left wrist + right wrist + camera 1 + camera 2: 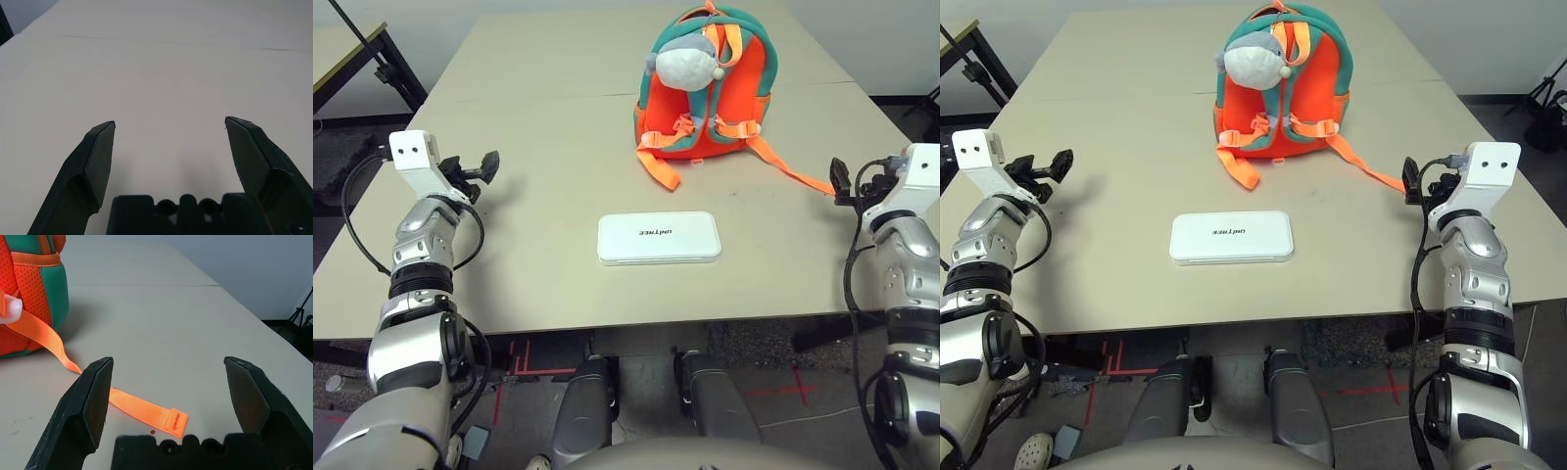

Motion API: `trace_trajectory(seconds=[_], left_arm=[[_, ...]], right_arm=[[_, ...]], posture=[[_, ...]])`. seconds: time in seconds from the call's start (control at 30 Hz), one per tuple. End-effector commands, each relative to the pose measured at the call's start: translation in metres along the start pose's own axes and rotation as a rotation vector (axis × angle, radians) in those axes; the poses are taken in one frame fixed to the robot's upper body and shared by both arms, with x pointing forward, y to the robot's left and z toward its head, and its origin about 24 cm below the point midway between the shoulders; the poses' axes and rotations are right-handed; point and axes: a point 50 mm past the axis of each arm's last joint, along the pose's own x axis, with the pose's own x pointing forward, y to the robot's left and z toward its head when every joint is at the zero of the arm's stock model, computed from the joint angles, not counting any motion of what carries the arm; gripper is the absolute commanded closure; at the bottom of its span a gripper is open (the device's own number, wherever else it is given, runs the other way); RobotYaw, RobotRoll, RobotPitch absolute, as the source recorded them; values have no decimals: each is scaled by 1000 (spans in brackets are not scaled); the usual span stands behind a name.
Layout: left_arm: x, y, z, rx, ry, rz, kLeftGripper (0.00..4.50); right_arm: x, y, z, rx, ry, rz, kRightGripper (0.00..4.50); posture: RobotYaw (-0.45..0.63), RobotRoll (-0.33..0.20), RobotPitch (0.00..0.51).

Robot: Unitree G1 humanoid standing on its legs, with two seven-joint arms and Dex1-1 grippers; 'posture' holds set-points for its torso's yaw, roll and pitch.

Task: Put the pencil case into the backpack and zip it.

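The white pencil case (659,238) lies flat near the table's front edge, centred between my arms. Behind it the orange backpack (705,93) with teal trim stands upright, a grey plush shark (687,61) on top and an orange strap (142,406) trailing toward my right side. My left gripper (489,164) hovers open at the left of the table, far from both things. My right gripper (840,182) is open at the right edge, its fingers (95,401) just short of the strap's end.
The beige table (529,255) is made of two tops joined by a seam behind the backpack. A black stand (382,59) and another table sit off to the back left. Bare tabletop lies all around the pencil case.
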Motion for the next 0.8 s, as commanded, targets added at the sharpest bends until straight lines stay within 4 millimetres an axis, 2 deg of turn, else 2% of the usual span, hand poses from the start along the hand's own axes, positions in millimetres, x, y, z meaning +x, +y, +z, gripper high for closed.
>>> trace_trajectory(seconds=[0.03, 0.33, 0.57, 0.8], left_arm=[[-3, 4, -1, 12, 10, 2, 0], [-3, -2, 3, -12, 12, -40, 0], [-4, -21, 18, -111, 56, -185, 0], [-19, -55, 25, -341, 381, -411, 0]], right_arm=[[0, 0, -5, 2, 12, -8, 28], [3, 7, -6, 10, 12, 20, 28], [5, 8, -6, 5, 15, 29, 28], [7, 13, -4, -9, 14, 61, 28]], posture=[[-118, 0, 142], [-90, 0, 147], [-82, 0, 149], [-86, 0, 140]])
